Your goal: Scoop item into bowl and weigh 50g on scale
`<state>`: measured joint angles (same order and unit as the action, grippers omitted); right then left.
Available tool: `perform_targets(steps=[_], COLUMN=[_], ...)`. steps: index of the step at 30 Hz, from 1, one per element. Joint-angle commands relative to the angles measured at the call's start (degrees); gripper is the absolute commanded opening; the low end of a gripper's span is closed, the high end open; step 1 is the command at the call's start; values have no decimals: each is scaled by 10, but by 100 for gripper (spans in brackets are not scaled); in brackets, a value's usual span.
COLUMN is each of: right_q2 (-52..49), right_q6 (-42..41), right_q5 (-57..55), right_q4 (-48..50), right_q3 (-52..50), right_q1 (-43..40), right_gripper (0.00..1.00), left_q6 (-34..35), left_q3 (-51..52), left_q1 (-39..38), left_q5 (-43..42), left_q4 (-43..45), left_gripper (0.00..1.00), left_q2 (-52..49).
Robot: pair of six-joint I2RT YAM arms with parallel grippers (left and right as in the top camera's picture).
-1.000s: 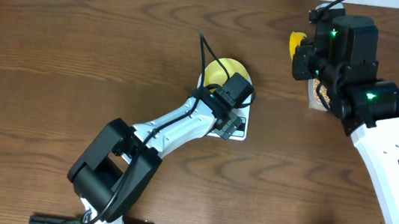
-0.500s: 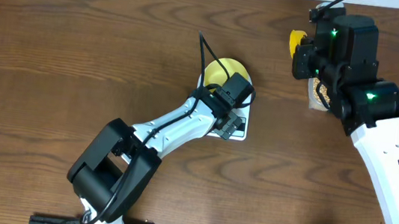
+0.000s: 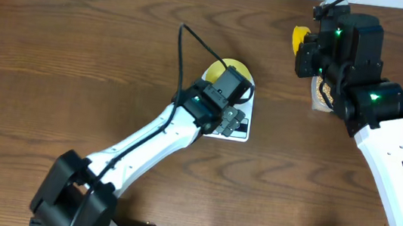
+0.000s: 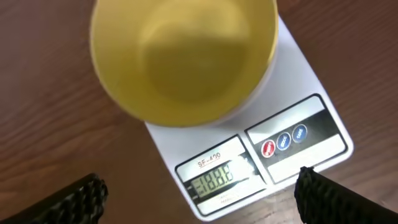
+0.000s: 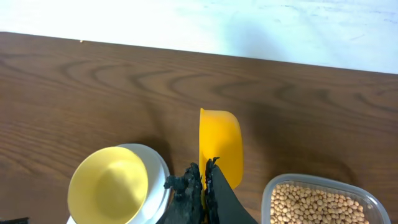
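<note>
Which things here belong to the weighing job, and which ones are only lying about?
For the job: beans, clear tub, yellow scoop, bowl, scale.
Lying about: nothing visible apart from the wooden table.

scale (image 4: 303, 79) faceplate printed SF-400, just above its LCD display (image 4: 219, 179), lit digits blurred, roughly 188.8

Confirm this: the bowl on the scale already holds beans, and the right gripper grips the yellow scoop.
Wrong on one count: the left wrist view shows the bowl on the scale empty. The right gripper does grip the yellow scoop.
</note>
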<state>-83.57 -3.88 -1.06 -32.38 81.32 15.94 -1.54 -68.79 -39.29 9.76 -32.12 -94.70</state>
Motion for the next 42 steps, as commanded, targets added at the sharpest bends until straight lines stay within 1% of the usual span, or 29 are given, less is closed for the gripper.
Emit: perform_targets(steps=[1,42], right_q2=[-1,-1], right_q6=[-3,3], right_q5=[1,-5], right_q4=[5,30], right_q3=[9,9], right_q1=[3,-6], right_gripper=[1,1], left_q6=[-1,-1], left_q3=[3,3], left_q1=[0,0], left_q5=[1,1], left_q4=[-6,-4], left_gripper=[98,98], left_q2=[11,11])
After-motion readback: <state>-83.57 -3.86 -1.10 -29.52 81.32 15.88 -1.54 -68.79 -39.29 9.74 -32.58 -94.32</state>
